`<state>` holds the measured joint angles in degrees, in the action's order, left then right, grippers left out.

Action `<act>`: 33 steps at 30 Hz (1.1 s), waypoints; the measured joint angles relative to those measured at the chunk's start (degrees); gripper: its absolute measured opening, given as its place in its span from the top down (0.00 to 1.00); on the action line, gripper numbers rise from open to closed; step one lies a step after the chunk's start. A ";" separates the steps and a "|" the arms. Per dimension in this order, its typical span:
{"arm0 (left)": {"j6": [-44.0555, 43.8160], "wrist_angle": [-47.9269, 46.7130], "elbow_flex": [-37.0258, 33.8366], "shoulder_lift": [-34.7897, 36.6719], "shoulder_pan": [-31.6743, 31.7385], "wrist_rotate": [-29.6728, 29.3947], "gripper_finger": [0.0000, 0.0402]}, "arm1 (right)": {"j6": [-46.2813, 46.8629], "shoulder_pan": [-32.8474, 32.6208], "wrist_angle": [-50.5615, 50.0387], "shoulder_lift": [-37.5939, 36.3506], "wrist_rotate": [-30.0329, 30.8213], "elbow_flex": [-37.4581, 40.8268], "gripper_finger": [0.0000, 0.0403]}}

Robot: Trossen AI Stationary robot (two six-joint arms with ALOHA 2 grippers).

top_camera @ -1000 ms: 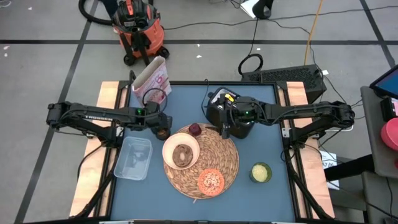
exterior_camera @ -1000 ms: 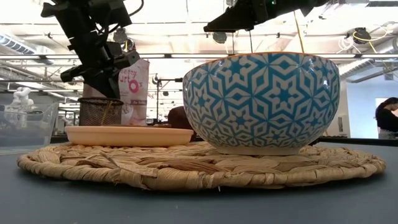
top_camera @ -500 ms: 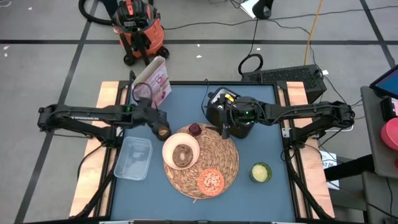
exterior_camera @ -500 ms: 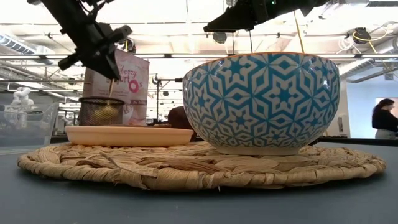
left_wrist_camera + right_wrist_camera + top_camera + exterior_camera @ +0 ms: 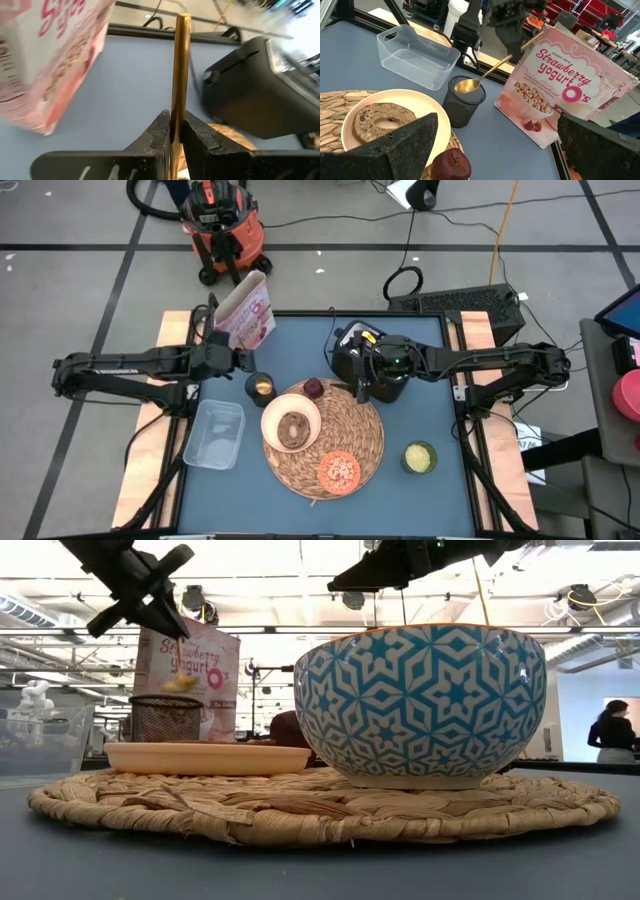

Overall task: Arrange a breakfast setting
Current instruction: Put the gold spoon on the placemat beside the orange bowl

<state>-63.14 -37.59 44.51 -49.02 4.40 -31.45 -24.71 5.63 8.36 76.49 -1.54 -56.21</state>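
Our left hand (image 5: 174,131) is clamped on the thin golden spoon (image 5: 485,77), whose bowl hangs just over the dark mesh cup (image 5: 260,386) beside the pink-white cereal box (image 5: 246,311). Our right hand (image 5: 362,390) waits above the woven placemat (image 5: 366,442), fingers spread. The bench (image 5: 320,340) is blue-grey. An orange vacuum (image 5: 222,225) stands on the grey floor. The spoon's bowl looks shiny.

Two slim dark arms, white lettering on the left one, small green lights glowing near each wrist; the left pincer (image 5: 172,136) has notched matte-black fingers (image 5: 199,136)
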 joint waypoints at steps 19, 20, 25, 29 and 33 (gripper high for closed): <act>7.99 22.40 0.00 0.40 0.00 0.08 0.91 | 1.60 0.00 -0.02 0.00 0.00 0.00 0.01; 8.06 23.13 0.00 0.40 0.00 0.10 0.91 | 2.14 0.00 -0.04 0.00 -0.01 0.00 0.01; 9.53 26.83 0.00 0.40 0.00 0.08 0.91 | 4.80 0.00 -0.04 0.00 -0.02 0.00 0.01; 10.87 30.05 0.00 0.40 0.00 0.10 0.91 | 7.24 0.00 0.58 0.00 -0.02 0.69 0.01; 11.44 32.91 0.00 0.38 0.00 0.32 0.91 | 7.51 0.00 0.44 0.04 -0.02 3.15 0.01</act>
<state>-51.71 -4.68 44.51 -48.64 4.40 -31.13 -17.20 5.63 8.80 76.53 -1.56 -53.06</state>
